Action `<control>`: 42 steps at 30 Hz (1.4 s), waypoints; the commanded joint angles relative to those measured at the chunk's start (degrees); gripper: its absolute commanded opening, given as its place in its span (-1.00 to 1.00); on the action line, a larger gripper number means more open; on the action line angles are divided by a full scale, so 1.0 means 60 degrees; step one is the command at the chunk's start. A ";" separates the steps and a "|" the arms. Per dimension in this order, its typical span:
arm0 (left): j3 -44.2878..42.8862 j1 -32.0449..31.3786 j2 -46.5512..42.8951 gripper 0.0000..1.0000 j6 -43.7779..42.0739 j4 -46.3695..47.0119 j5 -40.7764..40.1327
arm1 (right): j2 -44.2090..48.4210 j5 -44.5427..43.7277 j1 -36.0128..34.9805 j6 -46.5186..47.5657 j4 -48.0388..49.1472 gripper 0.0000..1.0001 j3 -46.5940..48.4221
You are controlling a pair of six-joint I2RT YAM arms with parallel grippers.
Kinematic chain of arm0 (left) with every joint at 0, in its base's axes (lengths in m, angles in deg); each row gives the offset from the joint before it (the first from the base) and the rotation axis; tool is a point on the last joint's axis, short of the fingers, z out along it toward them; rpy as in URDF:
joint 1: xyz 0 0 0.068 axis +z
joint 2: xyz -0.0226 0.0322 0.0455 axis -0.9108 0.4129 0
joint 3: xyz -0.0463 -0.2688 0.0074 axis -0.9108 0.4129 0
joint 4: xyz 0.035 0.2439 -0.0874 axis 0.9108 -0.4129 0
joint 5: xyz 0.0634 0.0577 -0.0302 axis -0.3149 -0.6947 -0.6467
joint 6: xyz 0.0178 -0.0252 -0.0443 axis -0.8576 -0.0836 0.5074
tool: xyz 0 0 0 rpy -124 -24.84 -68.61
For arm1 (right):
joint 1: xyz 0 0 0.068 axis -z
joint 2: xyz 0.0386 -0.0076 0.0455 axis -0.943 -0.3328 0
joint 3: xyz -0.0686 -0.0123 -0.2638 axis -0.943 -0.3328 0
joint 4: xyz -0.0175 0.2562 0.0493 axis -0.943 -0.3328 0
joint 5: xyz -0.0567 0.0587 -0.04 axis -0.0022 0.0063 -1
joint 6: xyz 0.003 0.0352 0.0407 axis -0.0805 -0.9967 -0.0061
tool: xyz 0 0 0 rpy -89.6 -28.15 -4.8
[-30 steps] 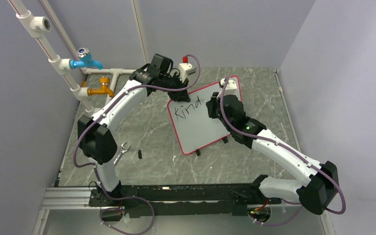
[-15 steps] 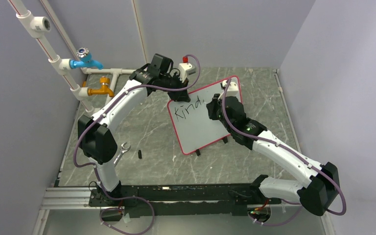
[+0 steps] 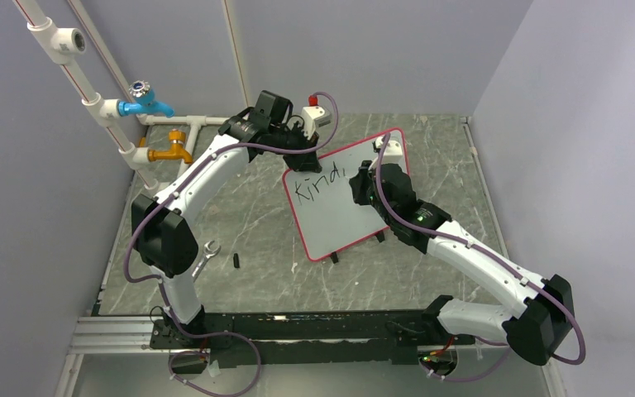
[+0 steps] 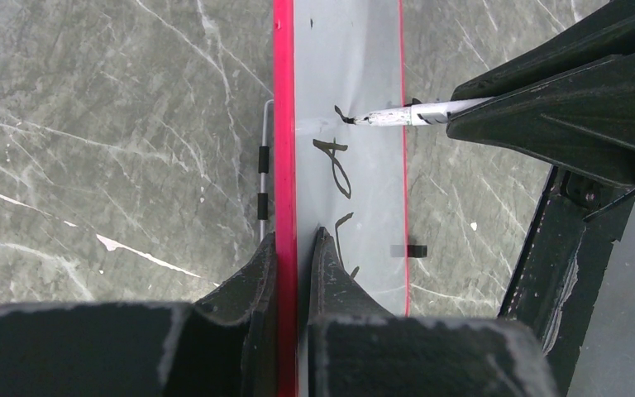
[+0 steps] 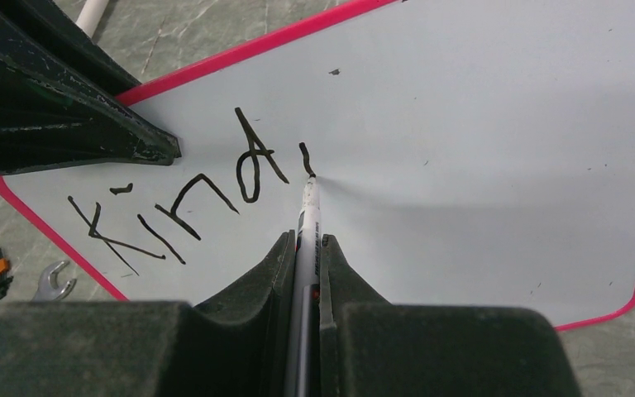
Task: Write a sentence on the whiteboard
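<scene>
The whiteboard (image 3: 331, 211), white with a thin red rim, stands tilted on the table. My left gripper (image 4: 294, 248) is shut on its top left edge (image 4: 283, 165). My right gripper (image 5: 304, 241) is shut on a white marker (image 5: 307, 207) whose tip touches the board. The sentence (image 5: 178, 203) reads "Kind" in black, with a short new stroke (image 5: 305, 159) right of the "d". The letters also show in the top view (image 3: 316, 184) and partly in the left wrist view (image 4: 336, 165).
A wrench (image 3: 207, 253) and a small black marker cap (image 3: 237, 260) lie on the table left of the board. White pipes with a blue tap (image 3: 144, 101) and an orange tap (image 3: 174, 150) stand at the back left. Grey walls close the sides.
A short new stroke has appeared right of the "d". My right gripper with the marker has shifted slightly down and right along the board. The left arm has not moved.
</scene>
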 commanded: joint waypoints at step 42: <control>0.0282 -0.0160 0.0521 -1.00 -0.1616 -0.1384 -0.2008 | 0.0065 -0.0159 0.0253 -0.0053 -0.0136 -1.00 0.0089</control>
